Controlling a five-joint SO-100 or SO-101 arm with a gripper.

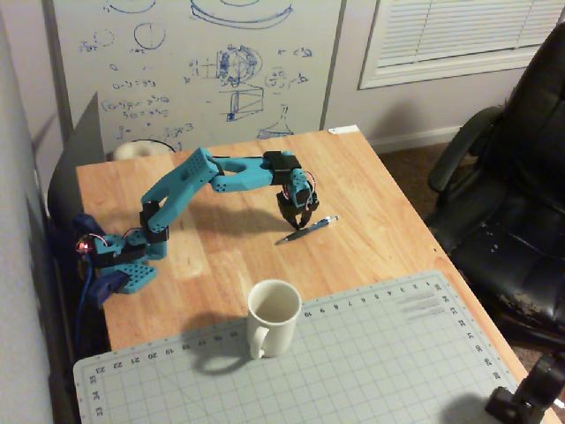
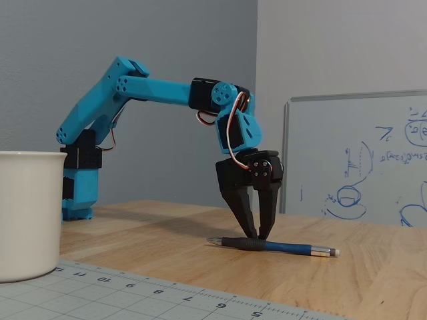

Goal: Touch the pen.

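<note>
The slim dark blue pen (image 1: 314,225) lies flat on the wooden table (image 1: 371,194), its tip toward the mug. It also shows in a fixed view (image 2: 287,248), with the silvery end on the right. My gripper (image 1: 297,227) on the teal arm points straight down. Its black fingertips (image 2: 253,230) are closed together, resting on the pen's dark grip section near the tip end (image 2: 257,237). The pen is not lifted.
A white mug (image 1: 274,314) stands on a grey cutting mat (image 1: 380,362) in front of the pen; it also shows at the left of a fixed view (image 2: 27,213). A whiteboard (image 1: 203,71) leans behind the table. A black office chair (image 1: 512,194) stands on the right.
</note>
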